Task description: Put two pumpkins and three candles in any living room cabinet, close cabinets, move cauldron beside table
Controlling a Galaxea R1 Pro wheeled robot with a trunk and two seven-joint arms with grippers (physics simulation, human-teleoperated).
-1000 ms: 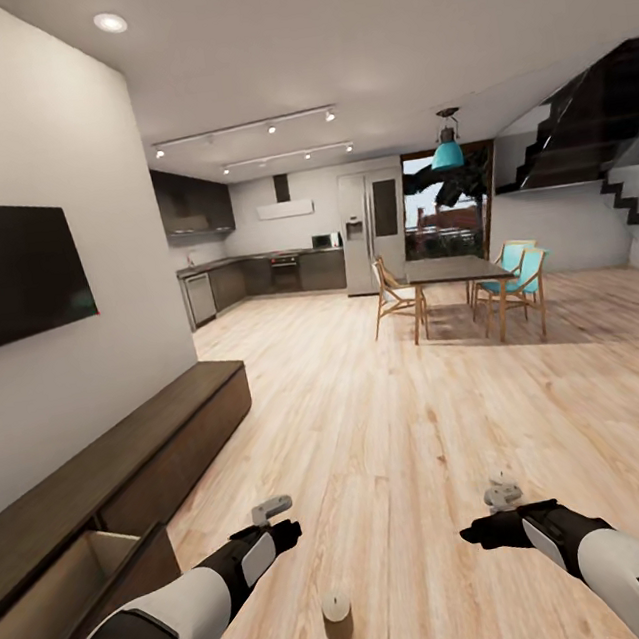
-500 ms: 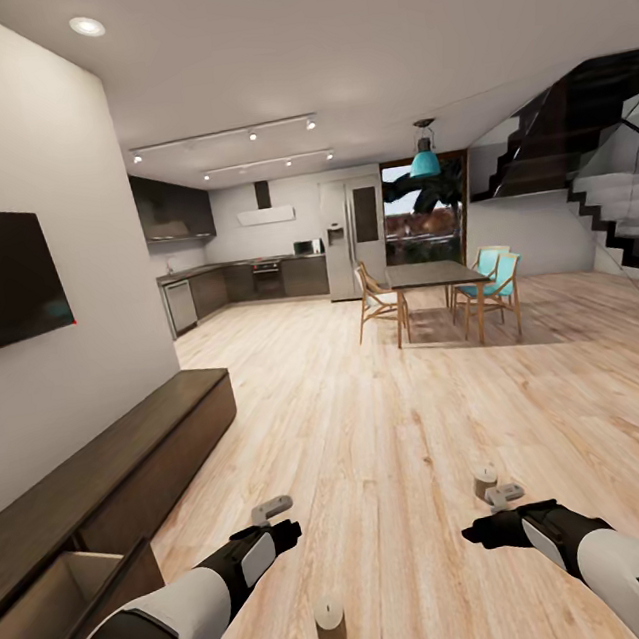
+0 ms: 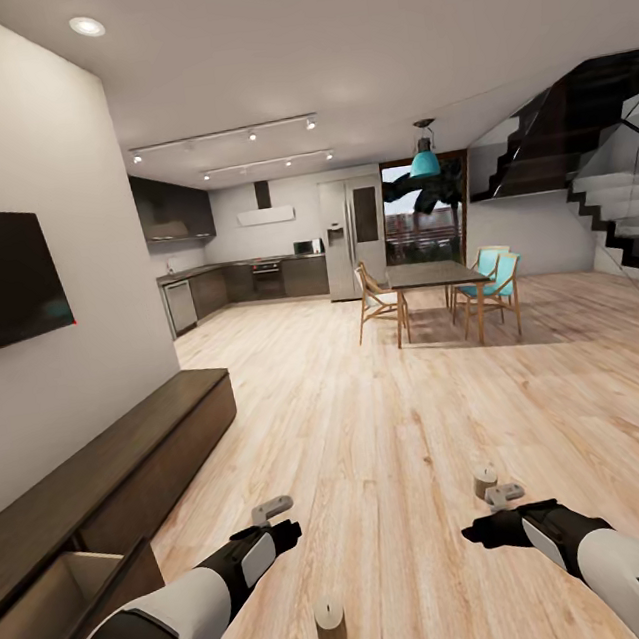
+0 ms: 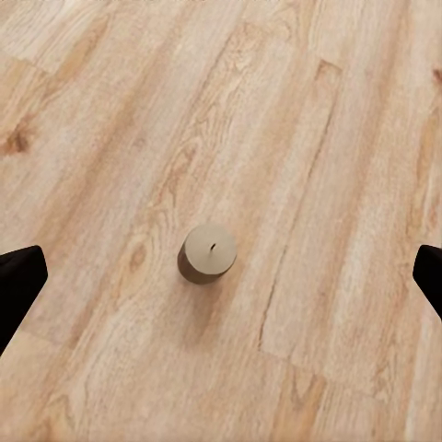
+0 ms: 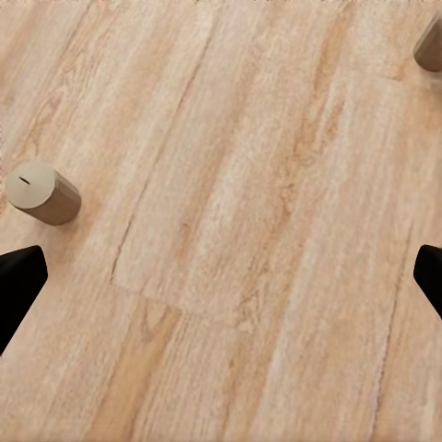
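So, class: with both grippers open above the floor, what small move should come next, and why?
Probably lower the left gripper onto the candle standing upright on the floor. That candle lies centred between its open fingers in the left wrist view, and nothing is held yet.

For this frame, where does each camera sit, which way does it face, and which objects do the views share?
Head view: on the robot's head, facing forward and down across the wood floor toward the kitchen; both forearms, left gripper and right gripper show.
Left wrist view: on the left arm, looking down at a candle on the floor; dark fingertips at the edges.
Right wrist view: on the right arm, looking down at the floor; dark fingertips at the edges.
Shared: all three views show candles standing on the floor.
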